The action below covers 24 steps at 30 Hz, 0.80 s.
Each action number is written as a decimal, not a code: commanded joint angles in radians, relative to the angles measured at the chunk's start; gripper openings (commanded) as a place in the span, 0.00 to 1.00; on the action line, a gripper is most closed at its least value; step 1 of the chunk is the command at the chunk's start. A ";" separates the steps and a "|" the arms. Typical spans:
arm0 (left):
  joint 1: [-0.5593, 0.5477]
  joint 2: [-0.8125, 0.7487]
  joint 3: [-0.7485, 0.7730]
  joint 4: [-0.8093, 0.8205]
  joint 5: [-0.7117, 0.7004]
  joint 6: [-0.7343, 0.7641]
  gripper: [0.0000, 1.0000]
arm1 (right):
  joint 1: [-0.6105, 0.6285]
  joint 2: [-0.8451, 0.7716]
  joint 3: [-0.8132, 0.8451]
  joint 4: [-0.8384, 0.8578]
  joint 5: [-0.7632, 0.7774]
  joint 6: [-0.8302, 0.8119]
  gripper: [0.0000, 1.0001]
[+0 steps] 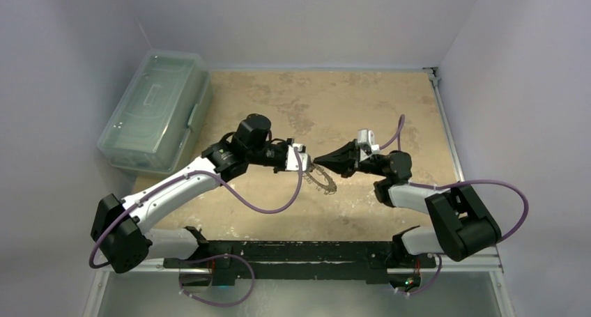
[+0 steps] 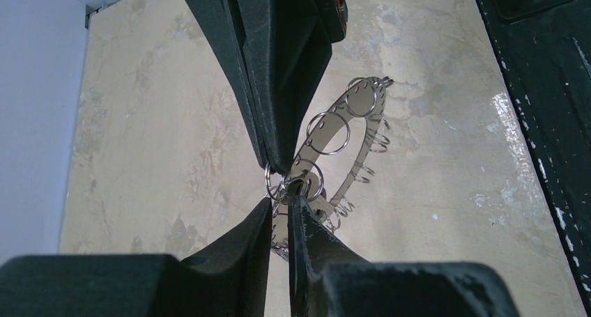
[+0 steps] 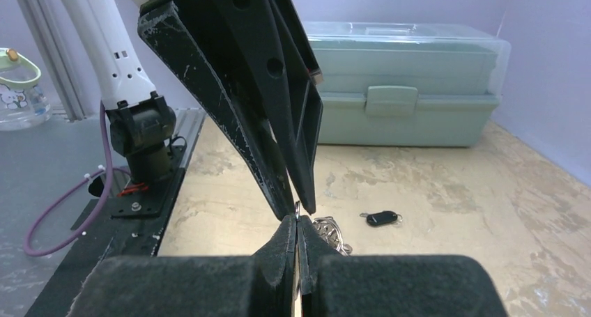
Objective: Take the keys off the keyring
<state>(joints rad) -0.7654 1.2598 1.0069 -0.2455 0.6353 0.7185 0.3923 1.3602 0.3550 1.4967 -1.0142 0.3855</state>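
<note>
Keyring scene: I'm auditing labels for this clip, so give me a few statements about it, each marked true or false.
1. The left end effector and right end effector meet tip to tip at the keyring. True.
2. The right end effector's fingers stand wide apart. False: they are shut.
3. A small black fob lies on the table, apart from the keyring. True.
4. The toolbox has its lid raised. False: the lid is down.
5. The toolbox sits on the right arm's side. False: it is on the left arm's side.
</note>
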 commanded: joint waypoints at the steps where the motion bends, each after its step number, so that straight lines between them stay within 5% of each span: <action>1: -0.008 0.007 -0.018 0.067 -0.008 -0.025 0.12 | -0.003 -0.011 0.021 0.331 -0.002 0.016 0.00; 19: -0.008 0.012 -0.031 0.131 -0.030 -0.073 0.07 | -0.002 -0.001 0.016 0.334 -0.005 0.012 0.00; 24: -0.011 0.010 -0.023 0.087 0.015 -0.056 0.18 | -0.003 0.004 0.013 0.326 0.007 0.001 0.00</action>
<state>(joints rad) -0.7681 1.2709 0.9722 -0.1661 0.5892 0.6651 0.3912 1.3613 0.3550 1.5021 -1.0164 0.3931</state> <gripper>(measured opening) 0.165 0.004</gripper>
